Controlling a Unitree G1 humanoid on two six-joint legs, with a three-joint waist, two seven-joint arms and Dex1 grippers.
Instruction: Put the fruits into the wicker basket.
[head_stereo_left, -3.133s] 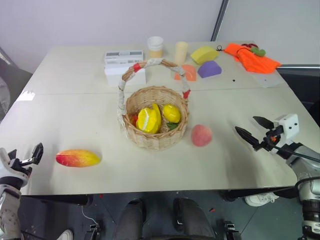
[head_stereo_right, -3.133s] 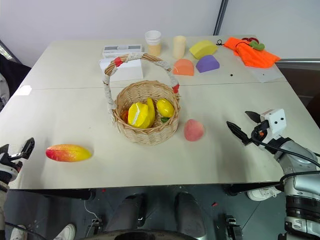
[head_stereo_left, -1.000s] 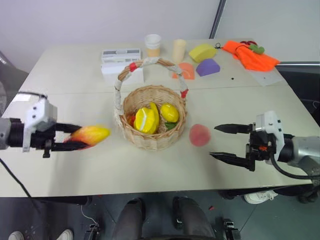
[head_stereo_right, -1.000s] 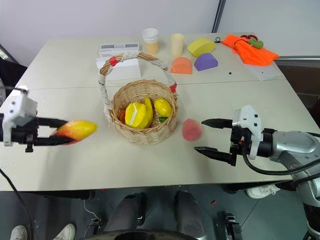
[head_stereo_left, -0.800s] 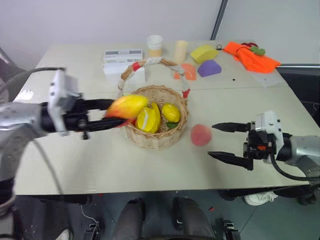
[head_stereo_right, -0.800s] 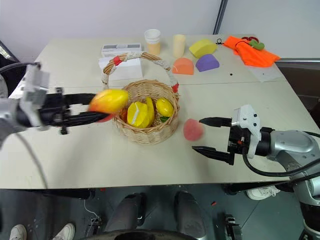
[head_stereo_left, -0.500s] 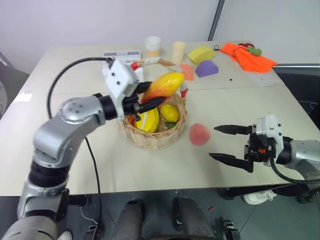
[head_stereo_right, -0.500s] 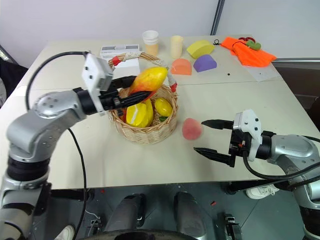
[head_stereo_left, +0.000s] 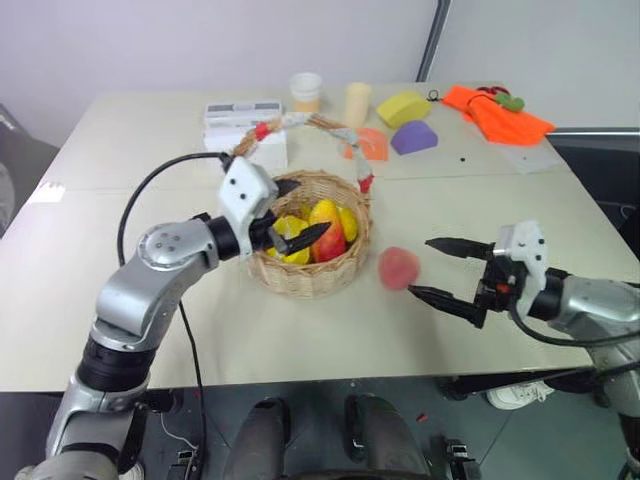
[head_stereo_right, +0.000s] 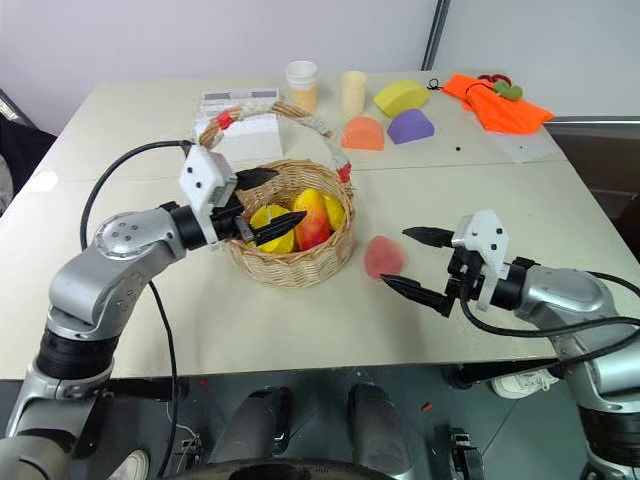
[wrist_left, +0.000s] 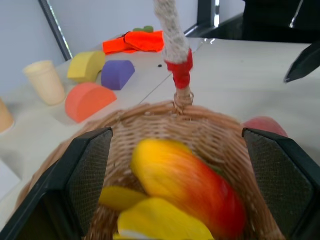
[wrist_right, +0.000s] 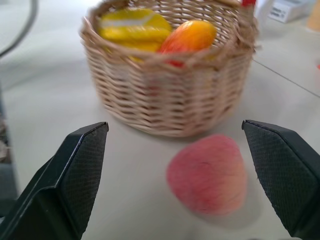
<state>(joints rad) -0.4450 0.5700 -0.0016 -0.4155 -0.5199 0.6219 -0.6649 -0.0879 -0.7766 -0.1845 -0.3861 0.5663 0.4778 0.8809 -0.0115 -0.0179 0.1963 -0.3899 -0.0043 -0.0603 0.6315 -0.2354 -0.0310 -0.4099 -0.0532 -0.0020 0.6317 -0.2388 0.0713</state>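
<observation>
Left eye view: the mango is seen lying inside the wicker basket among yellow lemon-like fruits, tilted against them; the left gripper is poised over the basket's near-left rim, fingers spread wide, nothing held between them; one fruit is thus judged delivered.

The peach is found on the table, just beside the basket on the robot's right, apart from the wicker wall; the right gripper is set near it, jaws wide and empty, one finger above and one below the fruit's level; in the right wrist view the peach is framed between the two open fingers, slightly toward one side, though contact cannot be ruled out, as the fruit is a little blurred.

Step in hand is judged to be the approach to the peach; the next move calls for the jaws to be advanced around it and closed, then a lift over the rim.

Open room: bare table is noted in front of and to the right of the peach; the arched handle spans the basket's far side, and the left gripper occupies its left rim, so entry from the right is judged freest; foam shapes and cups are well apart at the far edge.
</observation>
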